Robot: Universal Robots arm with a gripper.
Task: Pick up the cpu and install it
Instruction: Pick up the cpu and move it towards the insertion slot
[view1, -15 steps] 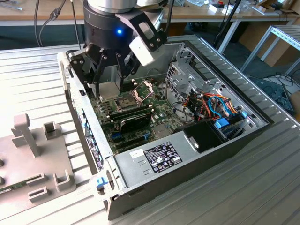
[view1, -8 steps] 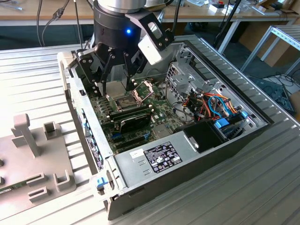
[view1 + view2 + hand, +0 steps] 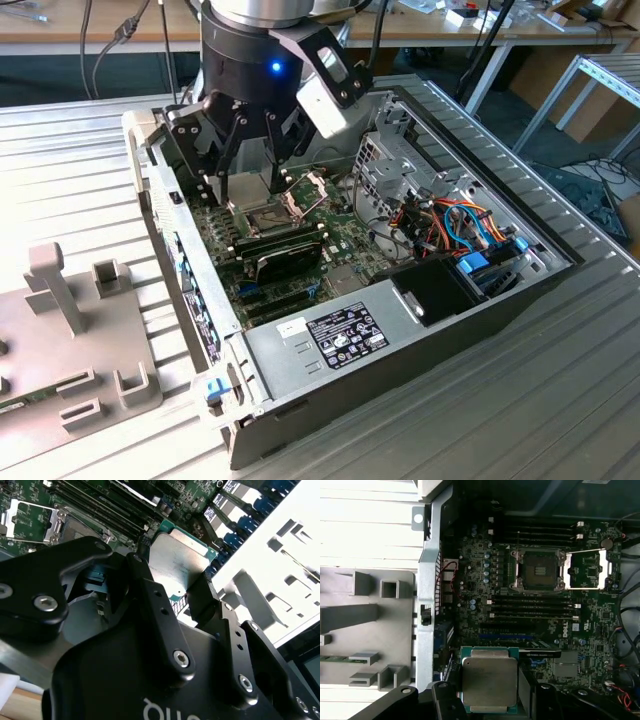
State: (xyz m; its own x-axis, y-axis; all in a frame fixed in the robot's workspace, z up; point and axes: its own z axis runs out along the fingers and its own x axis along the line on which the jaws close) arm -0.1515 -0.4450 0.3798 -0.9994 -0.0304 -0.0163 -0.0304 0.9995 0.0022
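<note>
Jaws: black linked gripper point(image 3: 490, 697) clamped on small flat silver-grey square cpu point(image 3: 489, 677), gripping opposite edges.
Cpu: held flat above green motherboard point(image 3: 475, 580), unseated.
Offset: empty open socket point(image 3: 538, 571) apart from chip, frame point(image 3: 587, 570) hinged back.

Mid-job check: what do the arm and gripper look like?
The gripper is matte black: jointed finger links pinned with silver hex screws, under a round black body with a blue light. White lettering marks its base. A silver arm segment sits above.
</note>
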